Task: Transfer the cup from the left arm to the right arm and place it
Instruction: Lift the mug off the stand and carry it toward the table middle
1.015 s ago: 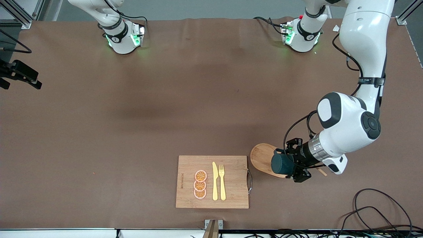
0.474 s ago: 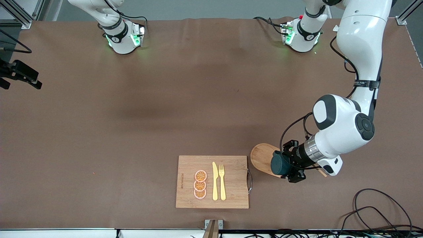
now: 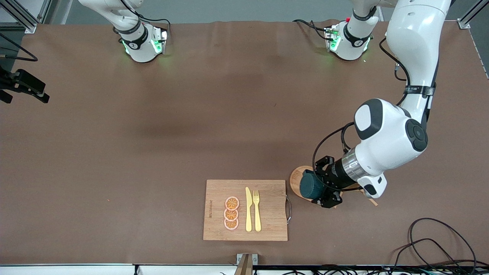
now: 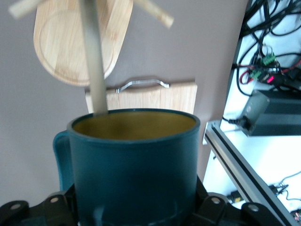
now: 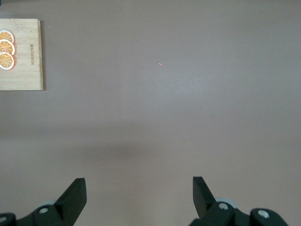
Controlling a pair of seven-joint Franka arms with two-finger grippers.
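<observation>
Cup (image 3: 311,186), dark teal with a mustard-yellow inside, is held off the bench (image 3: 153,133) by the left gripper (image 3: 320,187), over the small oval wooden board (image 3: 296,179) toward the left arm's end of the bench. In the front view it lies on its side, its closed base facing the rectangular cutting board (image 3: 245,210). In the left wrist view the cup (image 4: 134,165) fills the lower half of the picture, with its handle (image 4: 61,157) sticking out to one side and its inside bare of contents as far as shows. The black fingers (image 4: 216,209) of the left gripper (image 4: 134,212) press against the cup's lower sides, one on each side, pinching it between them.

Going across the front view from its left edge: the right arm waits high up, with its gripper's black fingers showing at that edge. The right wrist view shows the right gripper (image 5: 138,195) hanging over bare brown bench, its two dark fingers (image 5: 73,195) spread wide apart with nothing between them.

Next comes the rectangular cutting board, near the front camera's edge of the bench. On it lie three orange slices (image 3: 231,213) in a short row, and beside them a yellow knife (image 3: 248,209) and a yellow fork (image 3: 256,210) lying parallel. A metal handle (image 3: 289,209) sits on the board's edge toward the left arm's end.

Just beside that handle lies the oval board, with the cup and left gripper over it.
</observation>
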